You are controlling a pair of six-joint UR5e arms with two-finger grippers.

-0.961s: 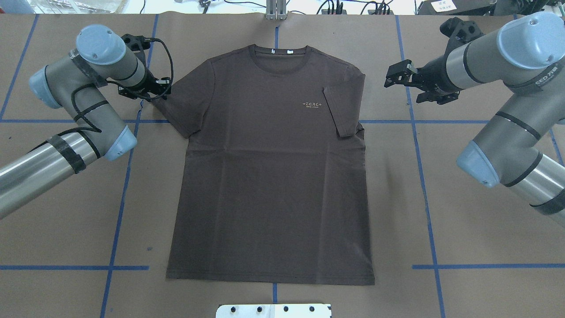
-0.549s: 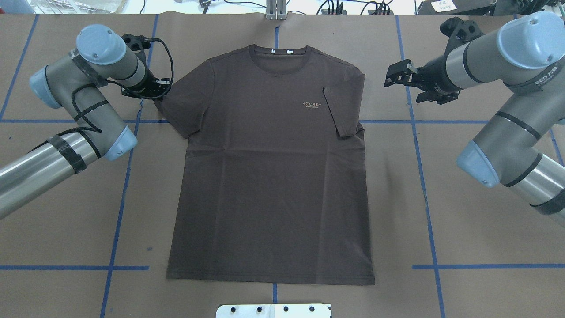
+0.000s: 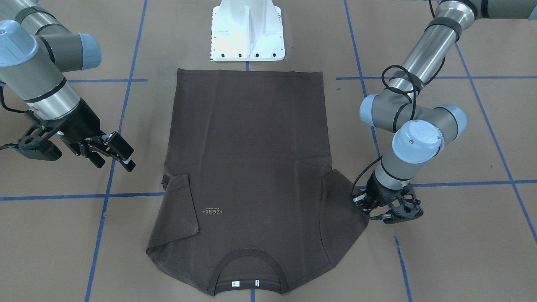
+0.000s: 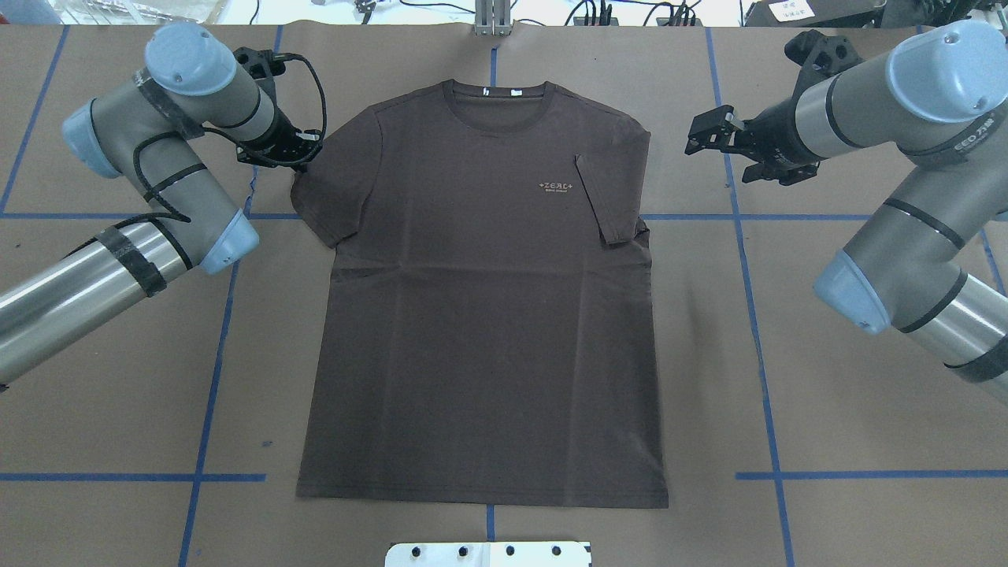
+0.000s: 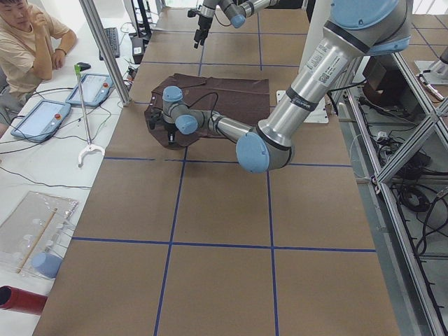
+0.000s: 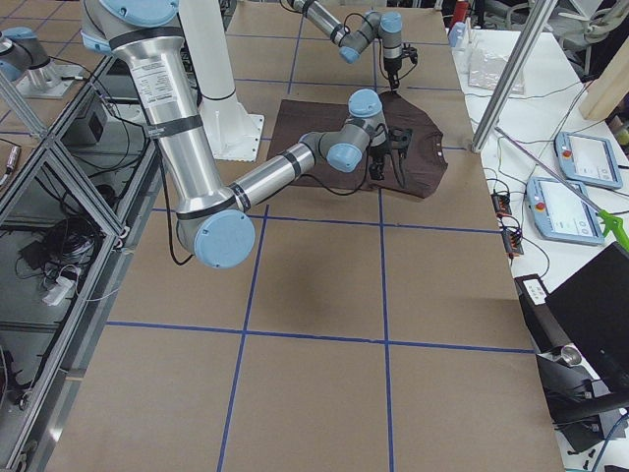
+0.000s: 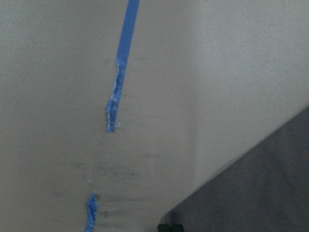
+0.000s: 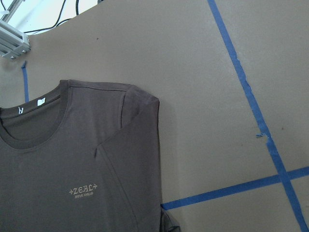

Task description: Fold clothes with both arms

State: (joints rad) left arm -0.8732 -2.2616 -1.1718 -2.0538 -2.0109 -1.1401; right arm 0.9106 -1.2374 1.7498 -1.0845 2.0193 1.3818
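Note:
The dark brown T-shirt (image 4: 480, 331) lies flat, chest up, collar at the table's far side. Its sleeve on my right side (image 4: 610, 197) is folded in over the chest, next to the pale lettering (image 4: 557, 187). My left gripper (image 4: 305, 155) is down at the outer edge of the spread left sleeve (image 4: 323, 197) and shut on it; its fingers are in sight. It also shows in the front view (image 3: 361, 204). My right gripper (image 4: 694, 135) is open and empty, hovering just off the shirt's right shoulder. The left wrist view shows cloth (image 7: 260, 193).
The white base plate (image 4: 488, 554) sits at the near edge below the shirt's hem. Blue tape lines (image 4: 756, 315) cross the brown paper table cover. An operator (image 5: 28, 35) sits by tablets beyond the table's far side.
My left gripper has moved right and a little away from me, and the left sleeve's outer edge has come inward with it. The right arm has barely moved.

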